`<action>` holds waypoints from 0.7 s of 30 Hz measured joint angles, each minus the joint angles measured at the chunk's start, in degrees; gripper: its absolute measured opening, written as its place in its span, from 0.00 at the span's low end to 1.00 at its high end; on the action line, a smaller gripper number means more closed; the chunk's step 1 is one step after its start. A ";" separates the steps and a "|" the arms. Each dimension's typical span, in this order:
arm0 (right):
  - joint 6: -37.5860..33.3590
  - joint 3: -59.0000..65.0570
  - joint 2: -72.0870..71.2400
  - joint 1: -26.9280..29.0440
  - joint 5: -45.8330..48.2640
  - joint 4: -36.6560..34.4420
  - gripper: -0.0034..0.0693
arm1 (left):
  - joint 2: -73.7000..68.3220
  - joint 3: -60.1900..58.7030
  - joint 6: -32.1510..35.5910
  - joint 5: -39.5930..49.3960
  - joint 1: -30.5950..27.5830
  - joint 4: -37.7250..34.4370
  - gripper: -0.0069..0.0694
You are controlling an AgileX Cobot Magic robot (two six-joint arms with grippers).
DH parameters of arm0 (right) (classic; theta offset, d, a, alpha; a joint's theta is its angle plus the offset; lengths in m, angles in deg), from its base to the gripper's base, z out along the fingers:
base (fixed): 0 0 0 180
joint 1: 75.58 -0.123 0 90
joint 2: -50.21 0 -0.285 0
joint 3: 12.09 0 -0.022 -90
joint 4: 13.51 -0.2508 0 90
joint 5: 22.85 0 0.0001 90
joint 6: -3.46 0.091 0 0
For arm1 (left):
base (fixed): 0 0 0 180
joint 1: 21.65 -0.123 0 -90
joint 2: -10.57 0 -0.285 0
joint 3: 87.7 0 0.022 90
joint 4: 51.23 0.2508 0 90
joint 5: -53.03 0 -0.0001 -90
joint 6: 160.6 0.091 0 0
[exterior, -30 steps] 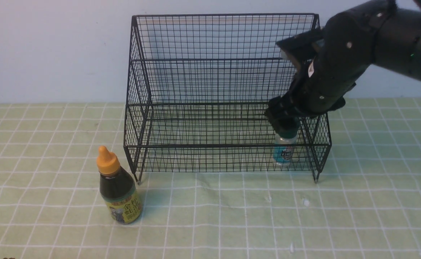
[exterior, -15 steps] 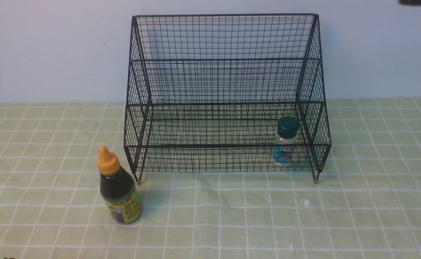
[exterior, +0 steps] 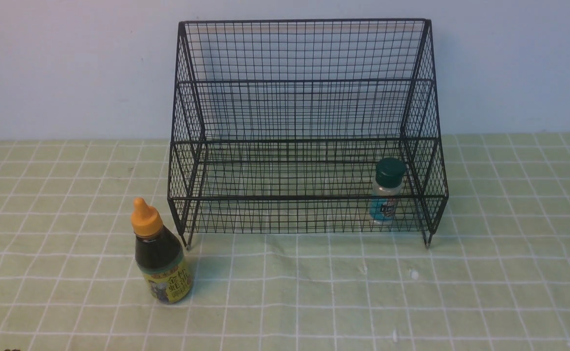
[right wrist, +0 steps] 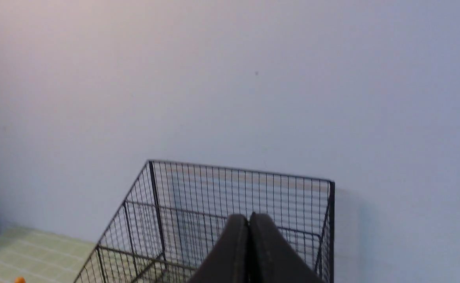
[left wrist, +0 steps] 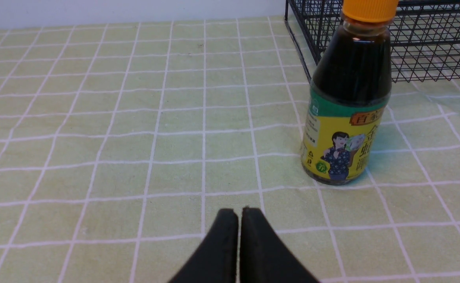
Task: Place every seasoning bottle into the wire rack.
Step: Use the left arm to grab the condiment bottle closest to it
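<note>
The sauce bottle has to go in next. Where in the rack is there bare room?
In the rack, the lower tier is bare from the left wall to the jar, which stands by the right wall: the only crowded spot. The upper tier is bare throughout.

dark-sauce bottle label shows chinese chars incl. "金"; shaker jar label txt too small.
</note>
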 joint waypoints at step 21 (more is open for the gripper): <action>0.20 13.19 -9.87 0.00 3.44 0.22 0.03 | 0.00 0.00 0.00 0.00 0.00 0.00 0.08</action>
